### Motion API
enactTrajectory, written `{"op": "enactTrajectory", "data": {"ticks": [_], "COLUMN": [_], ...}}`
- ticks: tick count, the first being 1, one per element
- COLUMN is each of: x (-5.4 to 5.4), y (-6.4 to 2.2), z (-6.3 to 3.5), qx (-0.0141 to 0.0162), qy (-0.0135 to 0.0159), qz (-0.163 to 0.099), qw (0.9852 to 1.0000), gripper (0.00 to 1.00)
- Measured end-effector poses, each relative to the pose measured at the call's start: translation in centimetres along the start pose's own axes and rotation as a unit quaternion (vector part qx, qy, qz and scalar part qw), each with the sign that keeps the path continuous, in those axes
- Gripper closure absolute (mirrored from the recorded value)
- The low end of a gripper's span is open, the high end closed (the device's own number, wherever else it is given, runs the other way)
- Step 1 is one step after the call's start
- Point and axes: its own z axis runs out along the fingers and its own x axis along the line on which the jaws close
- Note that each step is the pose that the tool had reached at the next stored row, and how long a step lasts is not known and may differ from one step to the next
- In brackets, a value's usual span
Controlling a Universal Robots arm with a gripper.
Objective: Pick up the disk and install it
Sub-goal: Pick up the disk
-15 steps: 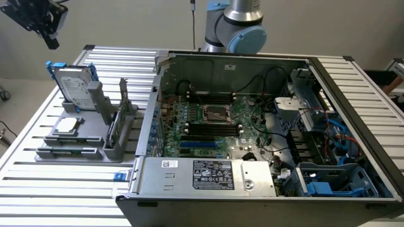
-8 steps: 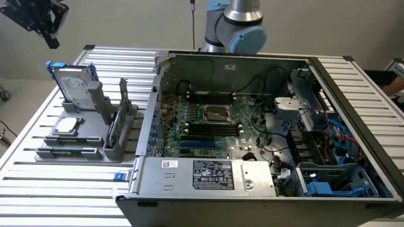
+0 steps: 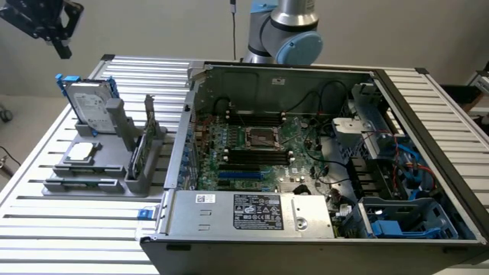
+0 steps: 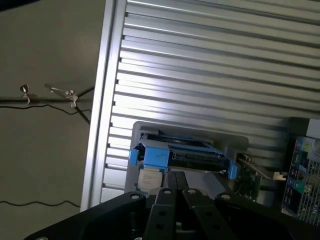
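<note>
My bench was a ribbed aluminium table (image 3: 46, 229), its slats catching bright, uneven light. Behind it, across the upper part of the exterior view, stood a plain pale wall (image 3: 153, 34). At that view's left edge lay a dull beige floor (image 3: 19, 134), crossed by a thin black cable (image 4: 40, 202).

Silver arm (image 3: 292, 12), blue joint cap (image 3: 300, 48), black gripper (image 3: 61, 49).
</note>
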Motion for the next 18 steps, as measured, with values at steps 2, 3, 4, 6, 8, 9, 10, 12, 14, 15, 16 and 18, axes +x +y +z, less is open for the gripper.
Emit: {"op": "enactTrajectory", "data": {"ticks": [2,3,4,6,8,9,10,12,14,15,16,18], "x": [0.0,0.0,0.0,0.0,0.0,0.0,0.0,0.0,0.0,0.0,0.0,0.0], "y": [0.0,0.0,0.0,0.0,0.0,0.0,0.0,0.0,0.0,0.0,0.0,0.0], "z": [0.0,0.0,0.0,0.0,0.0,0.0,0.0,-0.01,0.0,0.0,0.01,0.05], "qx": [-0.0006,-0.0009,-0.0012,-0.0017,-0.0022,-0.0024,-0.0026,-0.003,-0.0034,-0.0035,-0.0037,-0.004], "qy": [0.0,0.0001,0.0001,0.0001,0.0001,0.0002,0.0003,0.0005,0.0007,0.0007,0.0008,0.0006], "qz": [-0.017,-0.026,-0.034,-0.051,-0.069,-0.077,-0.086,-0.103,-0.12,-0.129,-0.137,-0.154], "qw": [0.9999,0.9997,0.9994,0.9987,0.9976,0.997,0.9963,0.9946,0.9927,0.9917,0.9906,0.988], "gripper": [0.89,0.89,0.89,0.89,0.89,0.89,0.89,0.89,0.89,0.89,0.89,0.89]}}
